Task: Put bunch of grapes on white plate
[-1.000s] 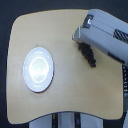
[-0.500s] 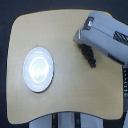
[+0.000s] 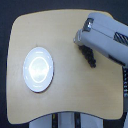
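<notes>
Comparing with the earlier frames, only the arm appears to have shifted, slightly toward the picture's bottom: plate and grapes keep the same places. The bunch of grapes (image 3: 90,56) lies on the tabletop (image 3: 67,37) near the exterior view's right, its long axis running roughly up-and-down in the picture, tilted slightly, lower end toward the exterior view's right. Its upper end is hidden under the arm. The white plate (image 3: 38,69) sits well apart, toward the exterior view's left, with nothing on it. The grey arm reaches in from the right edge, its end effector (image 3: 83,42) directly over the grapes' upper end. Whether its fingers are closed on the bunch cannot be told.
</notes>
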Robot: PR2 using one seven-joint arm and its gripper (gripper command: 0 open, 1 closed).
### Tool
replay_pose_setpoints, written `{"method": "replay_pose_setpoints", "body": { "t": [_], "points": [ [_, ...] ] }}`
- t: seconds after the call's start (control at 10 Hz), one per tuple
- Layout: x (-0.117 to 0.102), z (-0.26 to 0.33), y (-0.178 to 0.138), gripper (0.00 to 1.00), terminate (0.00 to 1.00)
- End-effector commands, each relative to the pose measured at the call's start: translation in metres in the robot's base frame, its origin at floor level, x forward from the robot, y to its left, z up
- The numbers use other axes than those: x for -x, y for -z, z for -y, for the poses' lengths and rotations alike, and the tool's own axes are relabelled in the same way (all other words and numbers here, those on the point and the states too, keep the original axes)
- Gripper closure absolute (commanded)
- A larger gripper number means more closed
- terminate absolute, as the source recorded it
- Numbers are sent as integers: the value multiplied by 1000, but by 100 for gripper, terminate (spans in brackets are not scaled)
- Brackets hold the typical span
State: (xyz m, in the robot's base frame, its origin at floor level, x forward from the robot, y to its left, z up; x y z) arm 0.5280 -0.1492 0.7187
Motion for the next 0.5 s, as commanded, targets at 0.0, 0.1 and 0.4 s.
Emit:
{"method": "replay_pose_setpoints", "body": {
  "t": [0.0,0.1,0.4],
  "points": [
    [2,-7,-3,100,0],
    [1,-7,-3,100,0],
    [-1,-6,-4,100,0]
  ]
}}
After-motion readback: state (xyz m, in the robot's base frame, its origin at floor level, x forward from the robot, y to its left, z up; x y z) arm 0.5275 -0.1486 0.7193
